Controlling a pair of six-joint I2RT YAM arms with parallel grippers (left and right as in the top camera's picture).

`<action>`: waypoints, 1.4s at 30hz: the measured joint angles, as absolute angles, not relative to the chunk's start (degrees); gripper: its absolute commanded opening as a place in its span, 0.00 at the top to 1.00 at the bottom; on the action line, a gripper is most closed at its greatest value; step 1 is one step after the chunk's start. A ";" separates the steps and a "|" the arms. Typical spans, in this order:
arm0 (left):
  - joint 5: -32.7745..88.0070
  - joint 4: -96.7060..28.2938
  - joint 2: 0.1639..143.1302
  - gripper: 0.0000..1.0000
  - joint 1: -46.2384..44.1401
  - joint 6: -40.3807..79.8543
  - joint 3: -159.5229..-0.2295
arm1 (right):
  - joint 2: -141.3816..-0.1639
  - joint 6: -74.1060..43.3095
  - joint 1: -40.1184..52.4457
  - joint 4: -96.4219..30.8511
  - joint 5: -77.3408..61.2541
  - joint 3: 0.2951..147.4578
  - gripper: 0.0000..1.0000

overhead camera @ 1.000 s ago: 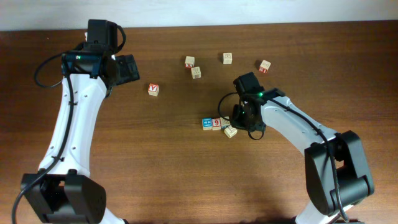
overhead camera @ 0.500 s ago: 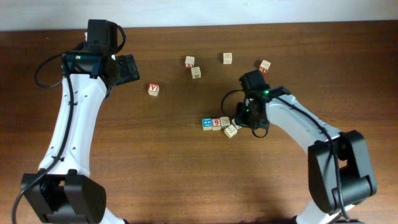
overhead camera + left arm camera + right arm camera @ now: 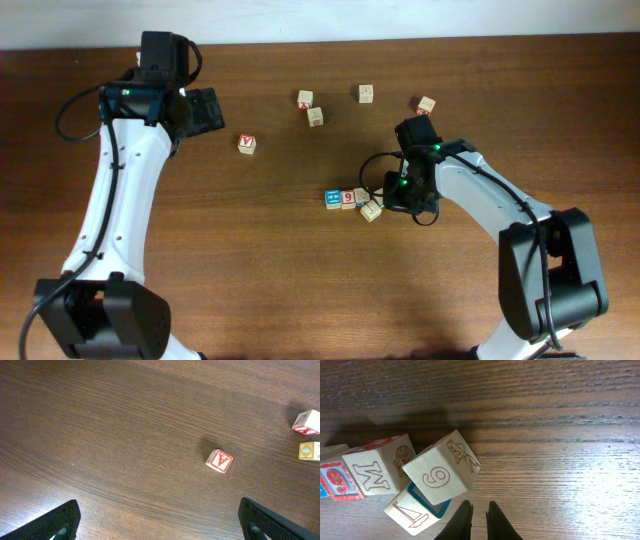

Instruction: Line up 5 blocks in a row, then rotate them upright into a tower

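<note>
**While Right Arm Stands at the Block Cluster, Left Arm Sits Apart and Open**

Where the right arm reaches toward mid-table, the five blocks lie bunched together on the wooden table (image 3: pixel 250 280). In the overhead view the blue-faced block (image 3: pixel 332 198) sits at the left end of the group. The red block (image 3: pixel 348 198) touches it on the right.

The right wrist view shows the M block (image 3: pixel 375 471) next in line. The block marked 6 (image 3: pixel 441 474) is tilted against it. The sailboat block (image 3: pixel 415 507), with a blue-rimmed face, is wedged below both.

The right gripper (image 3: pixel 479 510) is just beside the sailboat block, on its right. Its fingers (image 3: pixel 464 516) are drawn nearly together and grasp nothing. Contact with that block cannot be confirmed.

The left gripper (image 3: pixel 207 110) is at the far left of the table, well apart from the cluster. Its fingers (image 3: pixel 60 520) are spread wide and empty. A red-lettered cube (image 3: pixel 219 461) lies on the bare wood ahead of them.

Four pale cubes are scattered along the far side of the table. Two of them (image 3: pixel 305 99) (image 3: pixel 315 116) are close together. One (image 3: pixel 366 93) sits alone, and one (image 3: pixel 427 105) is near the right arm.
</note>
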State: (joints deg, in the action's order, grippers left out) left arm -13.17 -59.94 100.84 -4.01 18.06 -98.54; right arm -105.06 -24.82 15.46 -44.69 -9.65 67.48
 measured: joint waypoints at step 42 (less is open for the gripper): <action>-13.17 -59.92 100.84 0.01 -4.01 18.06 -98.54 | -105.75 -18.61 17.67 -33.82 -10.46 72.18 0.81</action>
